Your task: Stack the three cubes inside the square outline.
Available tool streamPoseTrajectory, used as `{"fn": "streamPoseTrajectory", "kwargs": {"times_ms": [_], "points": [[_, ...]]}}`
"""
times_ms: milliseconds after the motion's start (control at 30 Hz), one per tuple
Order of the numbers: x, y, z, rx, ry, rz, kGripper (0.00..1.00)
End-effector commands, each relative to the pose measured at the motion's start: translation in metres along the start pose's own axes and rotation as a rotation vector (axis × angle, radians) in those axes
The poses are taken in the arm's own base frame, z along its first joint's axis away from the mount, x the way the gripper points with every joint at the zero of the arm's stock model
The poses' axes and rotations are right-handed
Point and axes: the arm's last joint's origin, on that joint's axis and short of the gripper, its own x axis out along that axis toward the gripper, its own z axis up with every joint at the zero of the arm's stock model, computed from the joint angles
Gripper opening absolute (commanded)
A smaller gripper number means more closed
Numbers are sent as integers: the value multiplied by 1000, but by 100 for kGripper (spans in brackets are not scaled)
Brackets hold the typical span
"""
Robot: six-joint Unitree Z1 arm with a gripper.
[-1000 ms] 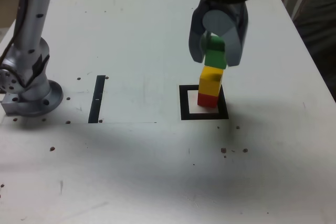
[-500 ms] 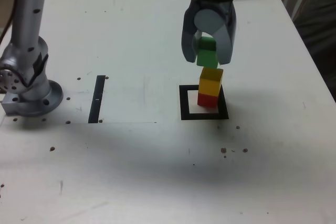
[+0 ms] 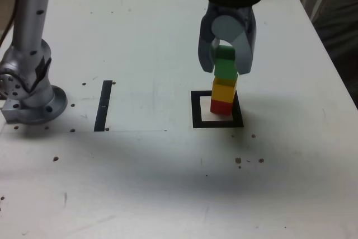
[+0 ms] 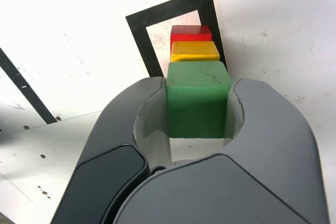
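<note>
Pincer (image 3: 226, 71) tips are closed on the two sides of the green cube (image 3: 226, 64), which sits snugly between them, just over the yellow cube (image 3: 224, 90); in the exterior view the green block's lower edge meets the yellow top, though whether it bears weight there I cannot tell. Beneath, the yellow cube rests on the red cube (image 3: 221, 108), and the red one stands inside the square outline (image 3: 197, 110), closer to its 3 o'clock side in the exterior view than to its 9. So two of the three look stacked, and the last is at or nearly at its place; what seems left is to settle it squarely, part the fingers and lift away without dragging the column. Little spare room shows within the border toward 3 o'clock, more toward 9. Around the outline, by the exterior view's clock, the bench (image 3: 156, 183) gives open surface at 6, and at 9 as far as the black strip (image 3: 103, 106), with the arm's base (image 3: 34, 107) beyond it. The bench's slanting edge (image 3: 321, 43) runs past at 2, well apart from the stack. Straight up looks the safest way out, since a sideways nudge could topple the blocks.
</note>
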Motion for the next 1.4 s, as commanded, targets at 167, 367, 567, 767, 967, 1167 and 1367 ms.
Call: {"fn": "streamPoseTrajectory", "kwargs": {"times_ms": [167, 367, 567, 767, 967, 1167, 1367], "points": [[7, 1, 5, 1, 4, -5, 30], [13, 2, 7, 3, 6, -15, 82], [18, 4, 2, -4, 18, -29, 99], [16, 5, -6, -14, 15, -31, 100], [4, 4, -18, -21, -31, -5, 100], [-9, 4, -34, -29, -60, 21, 100], [-15, 2, -59, -46, -57, 36, 100]]}}
